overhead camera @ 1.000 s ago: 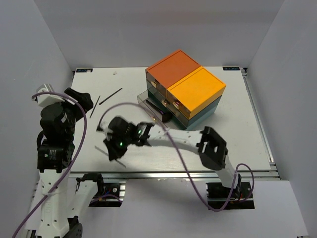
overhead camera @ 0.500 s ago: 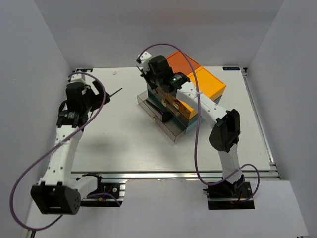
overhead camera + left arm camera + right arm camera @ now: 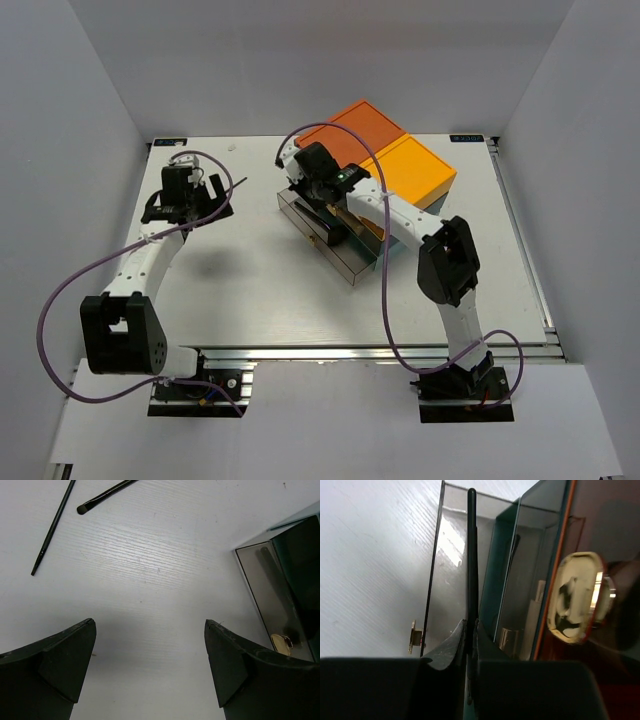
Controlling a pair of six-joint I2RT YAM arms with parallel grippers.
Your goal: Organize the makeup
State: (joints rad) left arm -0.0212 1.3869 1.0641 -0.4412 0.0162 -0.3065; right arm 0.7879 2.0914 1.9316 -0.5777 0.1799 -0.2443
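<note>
Drawer (image 3: 345, 262) stands open from above, the right gripper (image 3: 325, 200) over it. The left gripper (image 3: 149, 630) gapes empty near two thin black brushes (image 3: 52, 530) lying on the table (image 3: 160, 570). The right one pinches a slim black brush (image 3: 471, 545) above that clear drawer.

Robot lab cell: white table (image 3: 260, 290) boxed by plain grey walls (image 3: 80, 90) (three sides), aluminium rail (image 3: 300, 352) along near edge.

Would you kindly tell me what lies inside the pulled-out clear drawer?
One dark stick-like item lies in the drawer. Its rear is hidden within the box, and from above the right end effector, gripping a thin black stick, covers part.
</note>
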